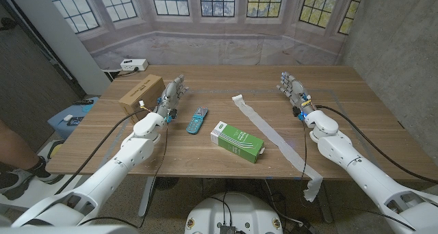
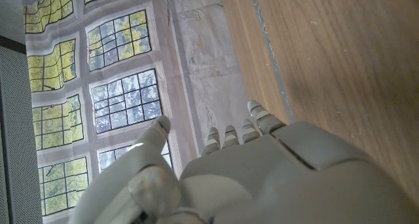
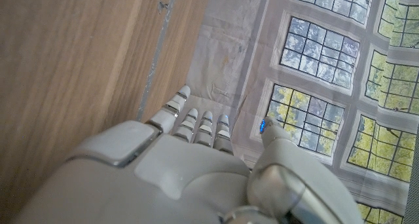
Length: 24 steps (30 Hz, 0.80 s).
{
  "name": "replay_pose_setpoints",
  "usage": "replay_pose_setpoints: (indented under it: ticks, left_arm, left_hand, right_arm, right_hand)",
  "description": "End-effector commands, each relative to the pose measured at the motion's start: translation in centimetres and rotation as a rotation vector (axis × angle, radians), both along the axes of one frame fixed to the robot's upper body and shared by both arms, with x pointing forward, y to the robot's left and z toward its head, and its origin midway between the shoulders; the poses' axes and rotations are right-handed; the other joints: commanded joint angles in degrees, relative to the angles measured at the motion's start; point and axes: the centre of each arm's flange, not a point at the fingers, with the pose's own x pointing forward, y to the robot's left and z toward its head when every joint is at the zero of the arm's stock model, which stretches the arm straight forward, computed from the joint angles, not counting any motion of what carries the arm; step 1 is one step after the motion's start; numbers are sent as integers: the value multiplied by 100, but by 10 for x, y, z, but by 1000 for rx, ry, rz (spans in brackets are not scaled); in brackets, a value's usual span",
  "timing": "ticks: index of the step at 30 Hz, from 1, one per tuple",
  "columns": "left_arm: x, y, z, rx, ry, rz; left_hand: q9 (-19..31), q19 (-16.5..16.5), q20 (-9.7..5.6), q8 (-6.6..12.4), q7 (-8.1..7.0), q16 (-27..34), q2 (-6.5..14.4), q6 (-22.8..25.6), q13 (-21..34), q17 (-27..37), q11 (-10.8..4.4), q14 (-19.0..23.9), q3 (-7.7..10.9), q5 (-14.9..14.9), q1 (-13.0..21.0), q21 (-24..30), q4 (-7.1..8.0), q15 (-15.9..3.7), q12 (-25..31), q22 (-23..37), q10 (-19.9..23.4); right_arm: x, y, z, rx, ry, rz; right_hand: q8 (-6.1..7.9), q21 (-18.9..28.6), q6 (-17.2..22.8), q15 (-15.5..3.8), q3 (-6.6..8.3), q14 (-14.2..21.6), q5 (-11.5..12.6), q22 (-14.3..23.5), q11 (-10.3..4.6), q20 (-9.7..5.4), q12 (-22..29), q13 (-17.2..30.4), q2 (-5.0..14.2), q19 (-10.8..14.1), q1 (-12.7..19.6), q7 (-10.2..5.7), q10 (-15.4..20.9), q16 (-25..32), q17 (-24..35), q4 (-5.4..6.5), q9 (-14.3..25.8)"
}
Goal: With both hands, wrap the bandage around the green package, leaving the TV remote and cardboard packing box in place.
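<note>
Both hands, left hand (image 1: 172, 96) and right hand (image 1: 292, 90), are hovering open and holding nothing. Reaching for the green package (image 1: 237, 141) at centre risks nudging the remote (image 1: 197, 120) just left of it, or dragging the bandage (image 1: 272, 139) off the table's lower edge.

Wooden worktop (image 1: 356, 118) stood before backdrop (image 1: 219, 39) printed with paned windows (image 1: 219, 0), green foliage beyond. Grey wall (image 1: 397, 42) flanked worktop's right; white box (image 1: 134, 65) sat past far-left corner.

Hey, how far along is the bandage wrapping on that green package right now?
Not started. The bandage lies unrolled across the table, its end hanging over the near edge, beside the green package. The left hand and right hand hold nothing. Everything is left: grasp and wrap. The TV remote and cardboard packing box sit untouched.
</note>
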Motion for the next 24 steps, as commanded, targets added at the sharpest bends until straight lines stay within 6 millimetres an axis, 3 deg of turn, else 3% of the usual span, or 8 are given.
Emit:
replay_pose_setpoints:
  ticks: [1, 24]
  left_arm:
    - [2, -2, 4, 27, 10, -14]
    - [-2, -7, 14, 171, 41, -51]
  left_hand:
    - [16, 56, 2, 42, 13, 34, -3, -13, 21, 8, -12, 9, 34, 35, 87, 33, -28, 24, 41, 6, -11]
    - [15, 114, 21, 70, 89, 39, -55, 155, 18, 6, -45, 106, 74, 79, 275, 36, -275, -6, 62, 0, 86]
  right_arm:
    - [-2, 2, 2, -11, 6, 3]
    - [15, 12, 17, -54, -9, 29]
  right_hand:
    - [34, 34, 52, -230, 25, 25, 38, 11, -21, -285, 32, 16, -16, 44, 70, 10, 12, 37, 6, -36, 23]
    - [28, 30, 98, -202, 22, 30, 23, 12, 44, -250, 17, 18, -16, 53, 101, 30, -12, 45, -3, -107, 25]
